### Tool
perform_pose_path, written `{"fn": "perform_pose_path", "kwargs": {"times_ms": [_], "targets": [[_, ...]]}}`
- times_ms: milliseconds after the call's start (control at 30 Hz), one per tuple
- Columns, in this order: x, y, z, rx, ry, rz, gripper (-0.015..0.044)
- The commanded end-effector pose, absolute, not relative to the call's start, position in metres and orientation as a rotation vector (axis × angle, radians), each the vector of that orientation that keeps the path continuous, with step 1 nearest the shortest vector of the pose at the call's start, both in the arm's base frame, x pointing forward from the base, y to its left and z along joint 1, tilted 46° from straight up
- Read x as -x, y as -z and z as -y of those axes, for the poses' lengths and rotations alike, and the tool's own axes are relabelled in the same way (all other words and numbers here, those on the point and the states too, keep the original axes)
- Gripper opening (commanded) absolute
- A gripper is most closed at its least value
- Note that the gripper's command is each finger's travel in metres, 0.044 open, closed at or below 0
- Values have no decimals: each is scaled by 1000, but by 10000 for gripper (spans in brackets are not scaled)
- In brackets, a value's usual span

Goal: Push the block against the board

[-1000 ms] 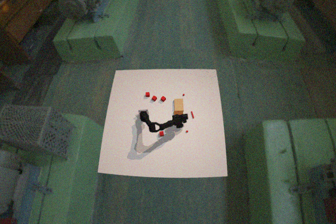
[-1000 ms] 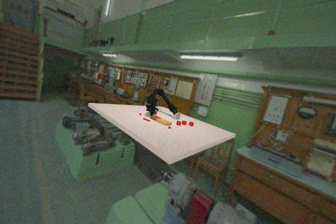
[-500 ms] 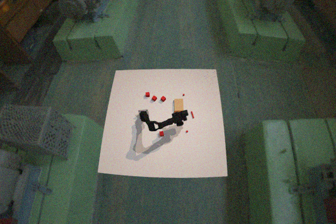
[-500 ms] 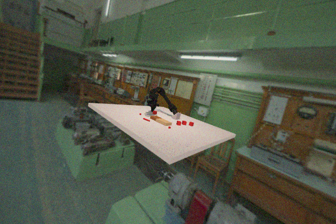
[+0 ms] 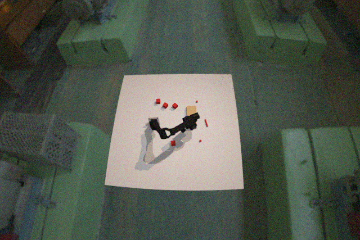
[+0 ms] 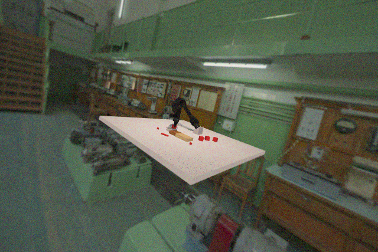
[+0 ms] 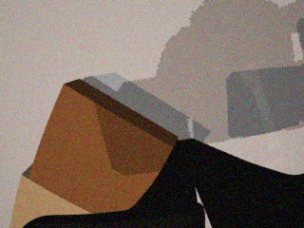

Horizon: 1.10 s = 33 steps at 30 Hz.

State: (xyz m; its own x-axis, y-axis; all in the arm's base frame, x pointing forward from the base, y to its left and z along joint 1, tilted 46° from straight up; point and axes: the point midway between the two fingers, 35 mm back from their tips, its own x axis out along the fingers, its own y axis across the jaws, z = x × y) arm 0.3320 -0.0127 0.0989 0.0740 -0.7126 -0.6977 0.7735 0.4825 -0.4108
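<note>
The brown square block (image 6: 174,132) (image 7: 71,138) lies flat; the arm hides it in the top view. The tan board (image 5: 191,110) (image 6: 184,137) (image 7: 38,201) lies flat beside it. In the wrist view one side of the block lies along the board, touching or nearly so. At the left corner the board stands out slightly past the block's edge. The far end of this joint is hidden by the fingers. My gripper (image 6: 175,124) (image 7: 184,147) is shut and empty. Its black fingers overlap the block's right corner in the wrist view; contact cannot be told.
On the white table (image 5: 215,167) (image 6: 213,157), three red cubes stand near the board. Another red cube (image 5: 173,143) (image 6: 173,126) stands apart. A thin red bar (image 5: 206,122) (image 6: 165,134) and two tiny red pieces lie around the parts.
</note>
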Motion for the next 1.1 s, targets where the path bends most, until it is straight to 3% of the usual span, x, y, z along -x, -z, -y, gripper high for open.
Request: {"fn": "perform_pose_path", "kwargs": {"times_ms": [0, 867, 1067], "targets": [[-326, -89, 4, 39, 1043, -1080, 0], [-291, -50, -31, 606, 627, -1407, 0], [-294, -12, 9, 613, 625, -1407, 0]]}}
